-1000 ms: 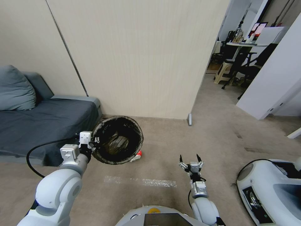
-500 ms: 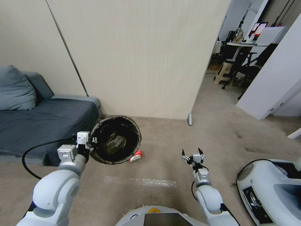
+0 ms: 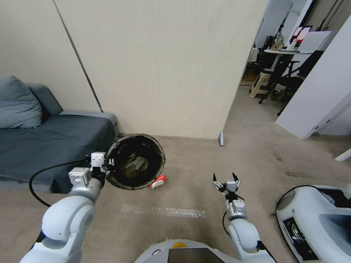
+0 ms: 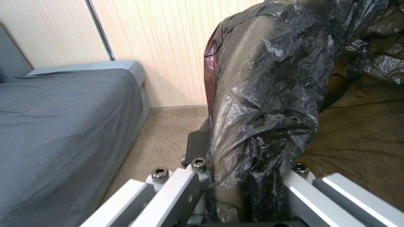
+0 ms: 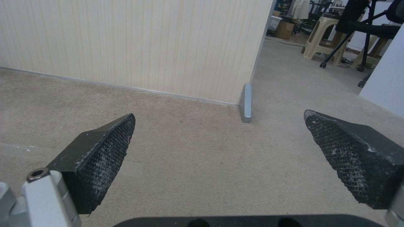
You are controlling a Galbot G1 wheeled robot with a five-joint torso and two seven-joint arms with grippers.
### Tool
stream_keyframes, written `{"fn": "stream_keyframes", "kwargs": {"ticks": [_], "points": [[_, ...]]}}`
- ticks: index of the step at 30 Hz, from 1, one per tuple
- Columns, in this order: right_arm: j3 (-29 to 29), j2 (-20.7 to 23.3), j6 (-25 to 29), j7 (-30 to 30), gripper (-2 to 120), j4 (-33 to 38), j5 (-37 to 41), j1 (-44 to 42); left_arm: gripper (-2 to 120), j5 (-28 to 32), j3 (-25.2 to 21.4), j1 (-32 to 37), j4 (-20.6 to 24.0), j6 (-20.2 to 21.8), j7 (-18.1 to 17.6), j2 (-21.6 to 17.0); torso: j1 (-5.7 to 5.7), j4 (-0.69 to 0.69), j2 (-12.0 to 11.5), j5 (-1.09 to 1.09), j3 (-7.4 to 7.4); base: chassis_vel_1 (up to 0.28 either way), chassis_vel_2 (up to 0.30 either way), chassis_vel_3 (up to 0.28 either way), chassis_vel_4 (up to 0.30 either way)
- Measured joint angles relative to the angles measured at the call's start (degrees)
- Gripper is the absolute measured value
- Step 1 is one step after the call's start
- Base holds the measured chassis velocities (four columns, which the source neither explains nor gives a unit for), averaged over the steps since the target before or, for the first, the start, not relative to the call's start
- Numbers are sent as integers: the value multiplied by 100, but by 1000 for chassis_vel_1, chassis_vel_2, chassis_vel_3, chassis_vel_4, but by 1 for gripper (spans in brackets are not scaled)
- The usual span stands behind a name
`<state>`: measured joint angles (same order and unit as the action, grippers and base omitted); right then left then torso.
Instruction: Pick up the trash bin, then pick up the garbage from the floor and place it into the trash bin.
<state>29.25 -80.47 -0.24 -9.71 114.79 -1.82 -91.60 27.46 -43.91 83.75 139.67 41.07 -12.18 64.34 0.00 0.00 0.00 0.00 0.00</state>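
The left hand (image 3: pixel 106 166) is clamped on the trash bin (image 3: pixel 136 161) rim, mouth up to take the nearby red-and-white wrapper (image 3: pixel 157 181), while the right hand (image 3: pixel 225 179) hangs spread apart, free to pick.

Trash bin (image 3: pixel 135 162): glossy black crinkled liner, brownish inside, centre-left of the head view. Garbage (image 3: pixel 157 181) just right of the bin: red and white wrapper. Floor (image 3: pixel 190 171): beige carpet with a pale shiny strip at lower centre. Wall (image 3: pixel 161 65): cream, fine vertical lines. Sofa (image 3: pixel 47 142) at left: dark grey, with a blue-grey cushion (image 3: pixel 16 104). Left gripper (image 3: pixel 106 166): silver-white body. Right gripper (image 3: pixel 225 180): black cross-hatched pads (image 5: pixel 101 160). Arms white and grey.
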Motion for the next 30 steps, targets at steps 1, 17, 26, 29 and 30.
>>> {"fn": "stream_keyframes", "kwargs": {"ticks": [1,17,26,29,30], "points": [[0,0,0,0,100,0,0,0,0,0,0,0,0,0,0,0,0,0,0,0,0,0,0,0,0],[-2,-11,41,10,100,-57,-56,-1,0,27,-11,0,22,80,-59,2,0,0,0,0,0,0,0,0,0],[-6,-10,42,11,100,-69,-73,-5,0,53,-11,8,27,88,-61,-12,0,0,0,0,0,0,0,0,0],[-9,-12,42,13,100,-71,-77,-14,0,62,-15,8,27,88,-65,-14,0,0,0,0,0,0,0,0,0],[-11,-14,44,13,100,-76,-81,-18,0,68,-15,9,27,88,-67,-16,0,0,0,0,0,0,0,0,0]]}}
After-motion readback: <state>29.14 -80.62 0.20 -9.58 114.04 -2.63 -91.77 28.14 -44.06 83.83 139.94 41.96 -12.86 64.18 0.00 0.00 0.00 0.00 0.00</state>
